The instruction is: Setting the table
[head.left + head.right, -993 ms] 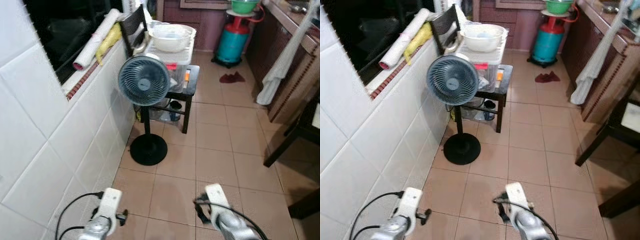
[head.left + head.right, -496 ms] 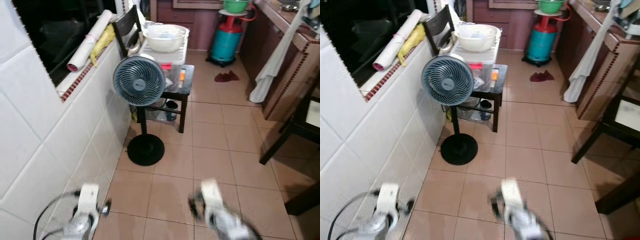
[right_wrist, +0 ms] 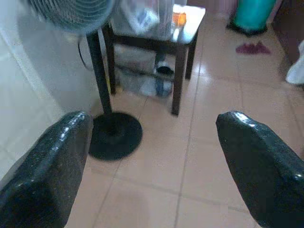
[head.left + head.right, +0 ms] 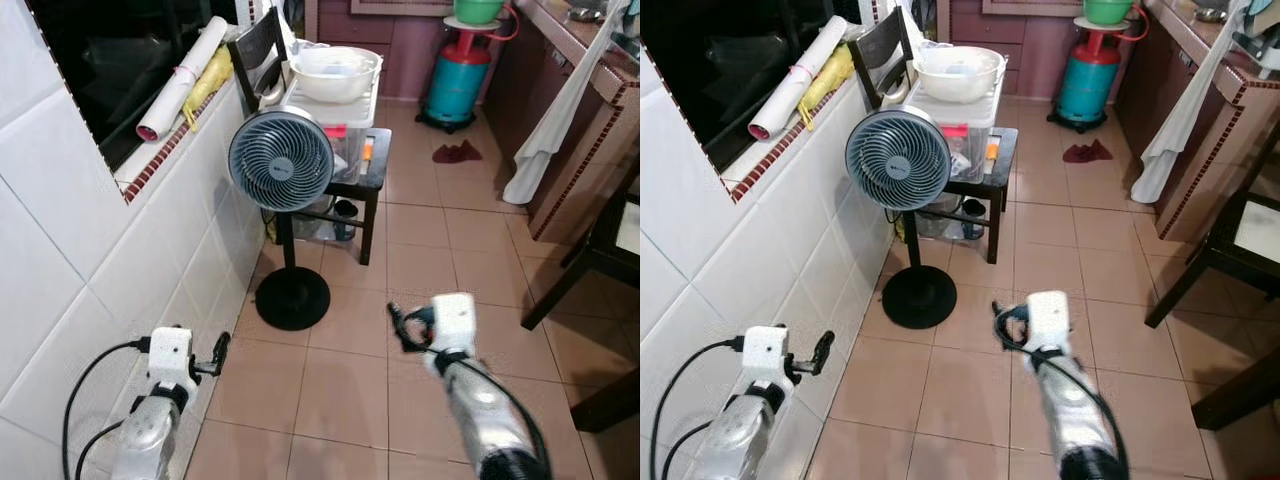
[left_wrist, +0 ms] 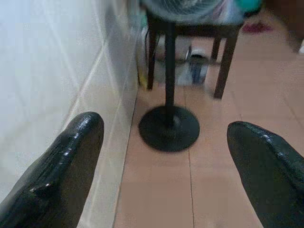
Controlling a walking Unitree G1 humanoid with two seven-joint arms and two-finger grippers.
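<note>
A white bowl (image 4: 335, 72) sits on a clear plastic box (image 4: 345, 115), which stands on a small black chair (image 4: 381, 160) ahead by the wall. Both my arms are raised in front of me, well short of that chair. The left arm (image 4: 165, 365) is low beside the tiled wall, and the right arm (image 4: 455, 325) is higher over the floor tiles. My left gripper (image 5: 166, 137) is open with nothing between its fingers, facing the fan's base. My right gripper (image 3: 154, 128) is open too and holds nothing, looking toward the small chair's legs.
A standing fan (image 4: 281, 160) with a round black base (image 4: 292, 298) stands before the small chair. The tiled wall (image 4: 90, 250) runs along my left. A teal gas cylinder (image 4: 462, 75), a red rag (image 4: 460, 152), a hanging white cloth (image 4: 555, 130) and dark furniture (image 4: 590, 270) lie to the right.
Both arms have risen into view, the right one farther up and forward. The view has shifted a little as I move; the fan and chair stay put.
</note>
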